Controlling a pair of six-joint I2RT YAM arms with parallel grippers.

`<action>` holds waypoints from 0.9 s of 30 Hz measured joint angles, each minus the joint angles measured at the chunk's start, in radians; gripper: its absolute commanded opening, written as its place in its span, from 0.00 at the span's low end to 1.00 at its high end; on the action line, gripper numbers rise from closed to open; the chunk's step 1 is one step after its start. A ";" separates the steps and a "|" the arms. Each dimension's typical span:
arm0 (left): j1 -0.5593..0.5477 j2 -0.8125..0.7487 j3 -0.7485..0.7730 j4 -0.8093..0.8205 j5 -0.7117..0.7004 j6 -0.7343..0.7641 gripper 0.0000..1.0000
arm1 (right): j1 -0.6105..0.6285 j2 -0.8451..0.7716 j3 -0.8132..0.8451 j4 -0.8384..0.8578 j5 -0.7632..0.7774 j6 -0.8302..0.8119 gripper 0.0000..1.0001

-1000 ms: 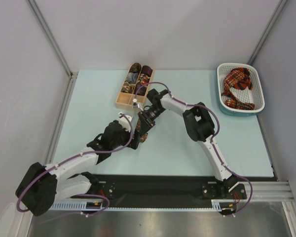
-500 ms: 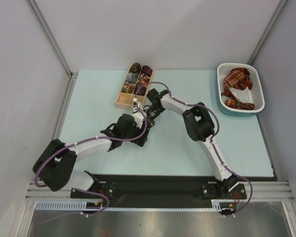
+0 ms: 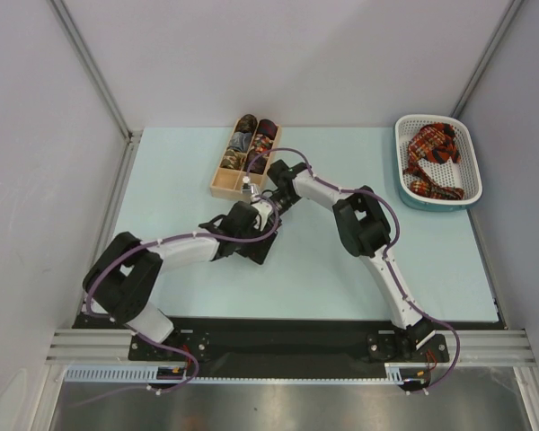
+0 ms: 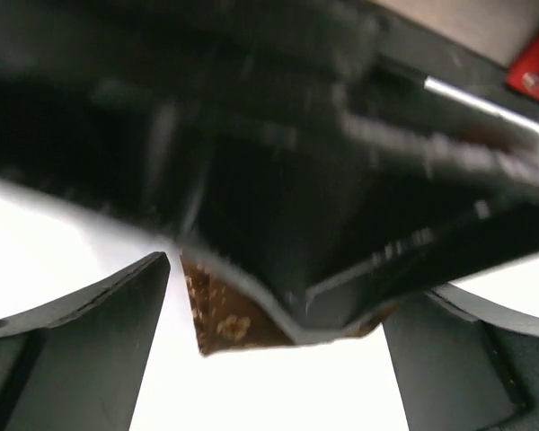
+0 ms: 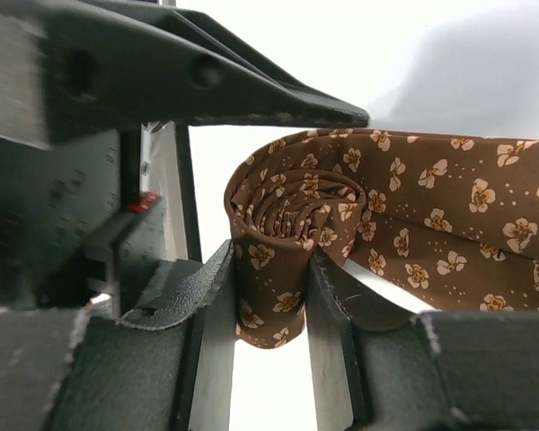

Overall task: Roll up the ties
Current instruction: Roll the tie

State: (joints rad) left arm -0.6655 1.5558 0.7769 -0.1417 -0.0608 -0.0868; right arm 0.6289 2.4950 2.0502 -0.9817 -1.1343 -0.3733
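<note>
Clamping rolled end of brown tie [image 5: 431, 215] between right gripper [image 5: 269, 314] pads, tail trailing to its right, left gripper [image 4: 274, 359] gaping alongside; likely needing steady squeeze, taut tail while winding.

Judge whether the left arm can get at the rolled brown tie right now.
Probably not cleanly. The left gripper stands open beside it, but the right gripper is clamped on the brown tie and blocks most of it.
</note>
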 measured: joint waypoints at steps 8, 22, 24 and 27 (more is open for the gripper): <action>-0.012 0.068 0.046 -0.024 -0.001 -0.015 0.77 | -0.013 0.011 0.000 0.015 -0.008 0.026 0.27; -0.024 0.089 0.063 -0.025 -0.010 -0.034 0.47 | -0.013 0.015 0.002 0.049 -0.007 0.059 0.27; -0.031 0.097 0.073 -0.034 -0.007 -0.025 0.47 | -0.015 0.005 -0.024 0.071 -0.009 0.075 0.27; -0.060 0.121 0.107 -0.050 -0.002 -0.013 0.47 | -0.032 -0.046 -0.115 0.111 0.000 0.096 0.27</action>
State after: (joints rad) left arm -0.7254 1.6768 0.8837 -0.1917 -0.0628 -0.1001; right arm 0.5964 2.4489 1.9350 -0.8703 -1.1347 -0.2771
